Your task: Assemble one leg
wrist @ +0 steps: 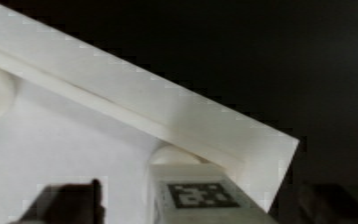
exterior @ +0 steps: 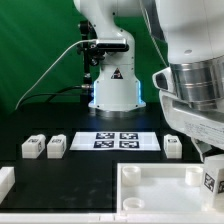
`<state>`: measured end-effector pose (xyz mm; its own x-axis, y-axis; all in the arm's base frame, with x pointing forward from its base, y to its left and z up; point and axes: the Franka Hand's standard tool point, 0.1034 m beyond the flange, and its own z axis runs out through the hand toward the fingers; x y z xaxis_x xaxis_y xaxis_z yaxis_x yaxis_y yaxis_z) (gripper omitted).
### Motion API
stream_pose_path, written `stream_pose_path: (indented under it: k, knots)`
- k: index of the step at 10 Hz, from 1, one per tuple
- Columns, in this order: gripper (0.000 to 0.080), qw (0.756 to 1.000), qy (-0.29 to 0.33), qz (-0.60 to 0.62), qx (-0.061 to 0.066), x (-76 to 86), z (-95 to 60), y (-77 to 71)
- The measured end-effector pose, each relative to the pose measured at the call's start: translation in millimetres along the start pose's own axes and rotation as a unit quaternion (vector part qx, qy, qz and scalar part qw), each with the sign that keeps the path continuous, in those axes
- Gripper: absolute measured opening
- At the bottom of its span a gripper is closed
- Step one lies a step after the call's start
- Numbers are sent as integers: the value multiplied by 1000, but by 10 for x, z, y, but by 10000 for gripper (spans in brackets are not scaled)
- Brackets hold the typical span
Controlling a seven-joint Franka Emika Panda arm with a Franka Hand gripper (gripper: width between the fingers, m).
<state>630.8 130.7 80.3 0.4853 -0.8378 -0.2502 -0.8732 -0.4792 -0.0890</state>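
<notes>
In the wrist view a leg (wrist: 208,192), a white block with a square marker, stands upright at the corner of the large white panel (wrist: 87,110), beside its raised rim. My gripper (wrist: 197,195) straddles this leg. One dark finger (wrist: 69,202) stands off it with a strip of panel showing between; the other finger (wrist: 332,198) also stands off it. In the exterior view the gripper (exterior: 208,160) hangs over the same leg (exterior: 212,180) at the panel's (exterior: 160,185) corner on the exterior view's right. The jaws look open around the leg.
Two loose legs (exterior: 31,147) (exterior: 56,148) lie on the exterior view's left and one (exterior: 172,146) on the right. The marker board (exterior: 120,140) lies between them, in front of the robot base (exterior: 112,85). A white piece (exterior: 5,180) sits at the left edge.
</notes>
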Motion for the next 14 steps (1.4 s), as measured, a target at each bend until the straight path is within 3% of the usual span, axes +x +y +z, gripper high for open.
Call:
stream_pose_path:
  k: [1,3,5,6,8,9,11,12,13,14]
  knots:
    - [628,999,4,-53,-6,2,-5,4]
    - [645,976,9,-215,-8,54,-18,15]
    - [649,954,8,-300,-9,54,-9,19]
    - [649,933,7,-359,-10,59,-7,22]
    - [649,874,15,-485,-26,146,-2,34]
    - [649,868,18,-496,-24,162,-8,26]
    - [648,878,18,-478,-23,151,-2,25]
    - [452,893,18,-449,-22,143,0,21]
    - [317,909,13,-415,-26,147,9,70]
    - [317,934,11,-357,-26,142,12,86]
